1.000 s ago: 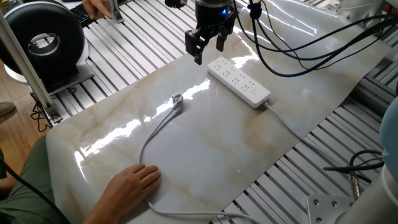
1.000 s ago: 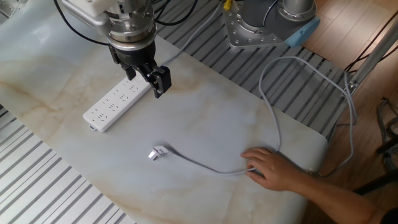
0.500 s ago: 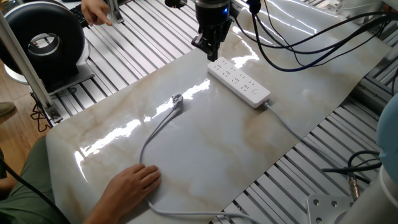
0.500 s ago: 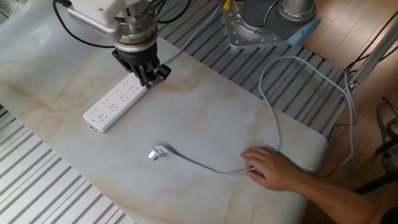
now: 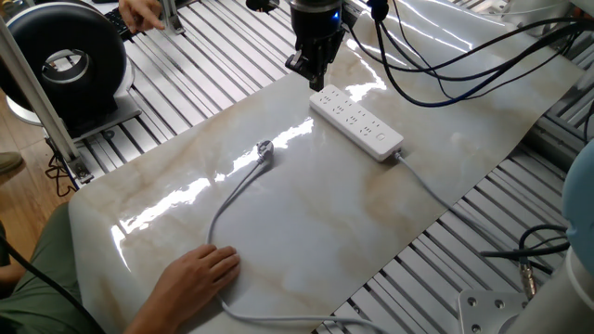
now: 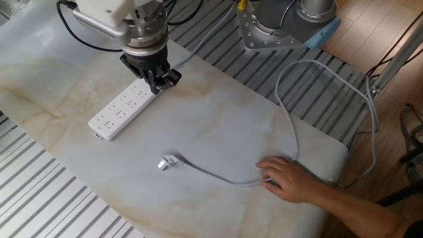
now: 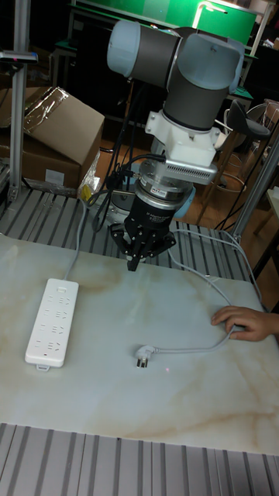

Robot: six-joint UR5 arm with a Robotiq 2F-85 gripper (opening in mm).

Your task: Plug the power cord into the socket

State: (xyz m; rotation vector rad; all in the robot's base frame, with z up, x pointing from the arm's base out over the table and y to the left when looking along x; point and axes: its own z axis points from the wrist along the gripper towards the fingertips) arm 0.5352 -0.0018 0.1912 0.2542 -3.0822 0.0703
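since a second ago the gripper (image 5: 313, 71) has drawn its fingers together; they now meet with nothing between them, hovering above the far end of the socket (image 5: 356, 121). nothing else has shifted. the power cord (image 6: 218, 173) lies slack on the marble table (image 5: 306, 232), its plug (image 7: 143, 357) well apart from the strip, toward the near side, and a person's hand (image 6: 291, 180) pins the cable's other stretch. the cable looks light and floppy; the rigid plug body seems the place to grasp.
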